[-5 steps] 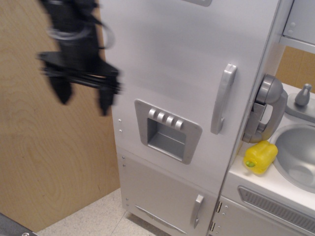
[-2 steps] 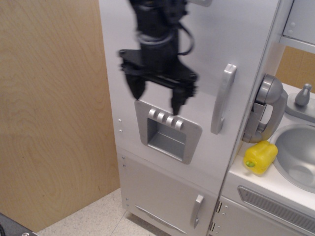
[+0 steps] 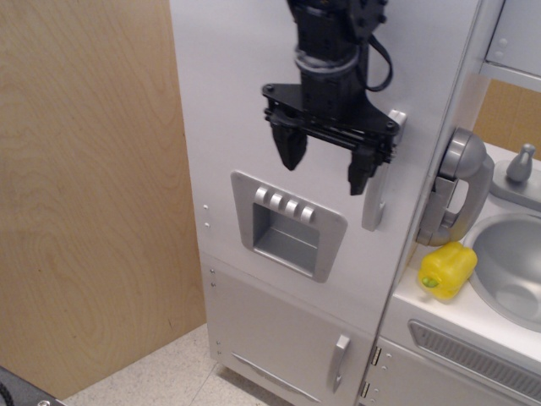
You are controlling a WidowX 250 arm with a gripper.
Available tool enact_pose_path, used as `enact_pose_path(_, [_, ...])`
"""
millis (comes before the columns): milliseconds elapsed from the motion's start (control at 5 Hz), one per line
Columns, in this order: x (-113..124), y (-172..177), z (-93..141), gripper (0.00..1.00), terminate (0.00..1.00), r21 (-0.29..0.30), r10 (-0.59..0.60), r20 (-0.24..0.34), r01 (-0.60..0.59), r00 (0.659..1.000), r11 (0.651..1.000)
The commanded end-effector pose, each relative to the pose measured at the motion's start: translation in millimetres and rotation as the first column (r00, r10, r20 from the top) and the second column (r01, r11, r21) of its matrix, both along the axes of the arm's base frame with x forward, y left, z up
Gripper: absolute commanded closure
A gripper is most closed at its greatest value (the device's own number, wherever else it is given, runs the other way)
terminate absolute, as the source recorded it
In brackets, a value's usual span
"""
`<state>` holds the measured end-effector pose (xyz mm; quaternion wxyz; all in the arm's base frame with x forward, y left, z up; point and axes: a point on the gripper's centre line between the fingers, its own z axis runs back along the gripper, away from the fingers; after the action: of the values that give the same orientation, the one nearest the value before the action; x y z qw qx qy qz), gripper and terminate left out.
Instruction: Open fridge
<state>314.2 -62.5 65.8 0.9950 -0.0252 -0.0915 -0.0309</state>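
The tall white toy fridge (image 3: 245, 101) fills the middle of the view, its large door shut. The door has a vertical grey handle (image 3: 378, 199) on its right side and a grey recessed dispenser panel (image 3: 287, 224) with a row of buttons. My black gripper (image 3: 325, 162) hangs in front of the door, open and empty, fingers pointing down. Its right finger (image 3: 360, 173) is just left of the handle's upper half and overlaps it; its left finger (image 3: 290, 148) is above the dispenser panel.
A smaller white door with a short handle (image 3: 339, 362) sits below. To the right are a grey toy phone (image 3: 456, 190), a yellow toy pepper (image 3: 448, 269), a grey sink (image 3: 511, 266), a faucet knob (image 3: 520, 162) and a vented cabinet (image 3: 473, 359). A wooden panel (image 3: 84, 194) stands at left.
My gripper has moved right across the fridge door, from the wooden panel at left to just beside the door handle. It stays open. The door has not moved.
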Motion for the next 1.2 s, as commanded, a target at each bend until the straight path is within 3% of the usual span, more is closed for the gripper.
enact_pose_path(0, [23,-15,10,0.0,0.0,0.011,0.008,0.142,-0.01,0.99,1.0])
enact_pose_path(400, [35,-26,6,0.0,0.0,0.017,0.059,0.185,-0.064,0.981,0.998])
enact_pose_path(600, [36,-26,8,1.0,0.0,0.005,0.069,0.2,-0.072,0.977,0.997])
enact_pose_path(1000, [36,-24,10,1.0,0.0,-0.04,0.121,0.178,-0.115,0.977,0.993])
